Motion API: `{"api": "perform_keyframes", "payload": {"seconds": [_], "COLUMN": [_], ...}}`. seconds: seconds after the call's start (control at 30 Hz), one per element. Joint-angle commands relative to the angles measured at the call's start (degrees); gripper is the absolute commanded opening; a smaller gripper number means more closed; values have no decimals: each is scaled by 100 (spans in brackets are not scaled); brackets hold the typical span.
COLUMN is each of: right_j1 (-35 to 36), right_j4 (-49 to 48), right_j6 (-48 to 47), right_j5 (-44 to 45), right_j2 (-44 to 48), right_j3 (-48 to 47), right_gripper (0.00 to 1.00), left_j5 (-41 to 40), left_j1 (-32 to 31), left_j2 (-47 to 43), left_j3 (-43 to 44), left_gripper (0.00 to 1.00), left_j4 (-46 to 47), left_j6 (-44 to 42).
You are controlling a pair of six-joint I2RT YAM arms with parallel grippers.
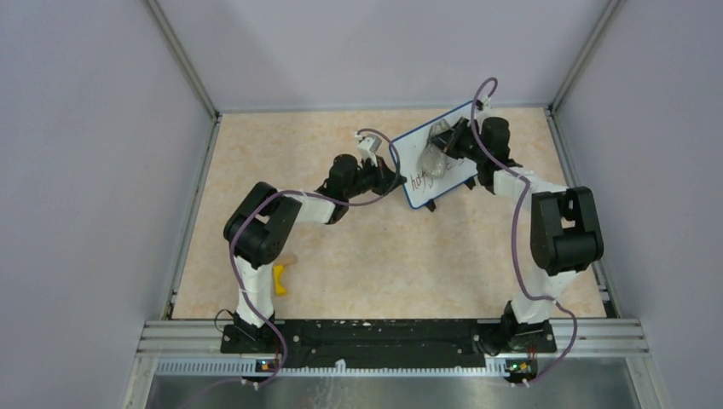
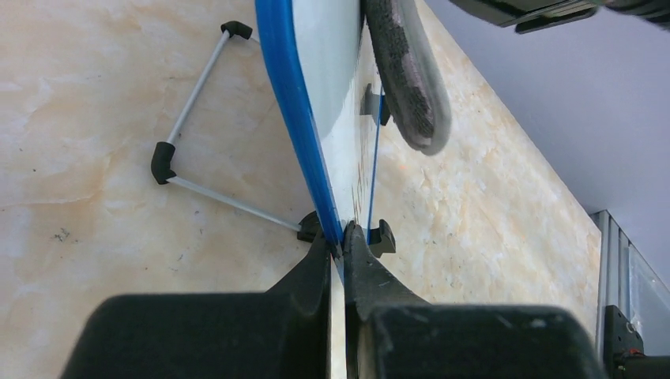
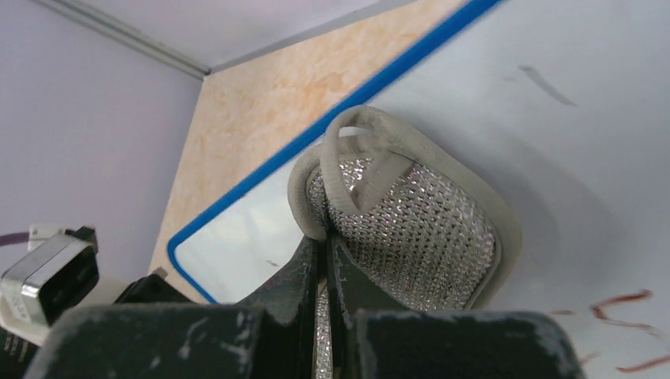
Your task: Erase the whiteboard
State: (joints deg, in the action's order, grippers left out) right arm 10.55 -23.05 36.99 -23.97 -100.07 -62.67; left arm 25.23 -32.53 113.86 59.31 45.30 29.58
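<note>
Right gripper (image 3: 325, 246) is clamped on the eraser (image 3: 411, 229), pressed against the whiteboard (image 1: 456, 170) at upper right; the left gripper (image 2: 341, 241) is clamped on its rim. Writing (image 1: 424, 181) is yet to be wiped, so erasing is judged partly done.

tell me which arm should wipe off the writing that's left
Right. The right gripper is shut on the eraser, held against the whiteboard near the writing. The left gripper is clamped on the board's edge, steadying it.
</note>
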Motion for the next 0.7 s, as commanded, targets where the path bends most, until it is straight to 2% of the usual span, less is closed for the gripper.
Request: {"api": "perform_keyframes", "payload": {"seconds": [0.0,0.2,0.33,0.5,0.67], "right_j1": [-578,-1438,-1709,-1744,-1414], "right_j4": [-459,-1203,-1108,-1133,-1382], "right_j6": [553,1290,1248,1316,1543], "right_j5": [106,-261,-280,-408,-631], "right_j2": [-484,-1117,-1215,-1170,-919], "right_j3": [440,1418,1539,1386,1091], "right_gripper": [0,0,0,0,0], "left_j5": [297,336,432,497,543], "left_j1": [-107,-97,-87,-54,-47], "left_j2": [106,121,173,211,232], "left_j3": [-1,-81,-75,-88,-47], "left_gripper": [0,0,0,0,0], "left_j4": [-540,-515,-479,-408,-443], "left_j6": [-488,-525,-453,-353,-348]}}
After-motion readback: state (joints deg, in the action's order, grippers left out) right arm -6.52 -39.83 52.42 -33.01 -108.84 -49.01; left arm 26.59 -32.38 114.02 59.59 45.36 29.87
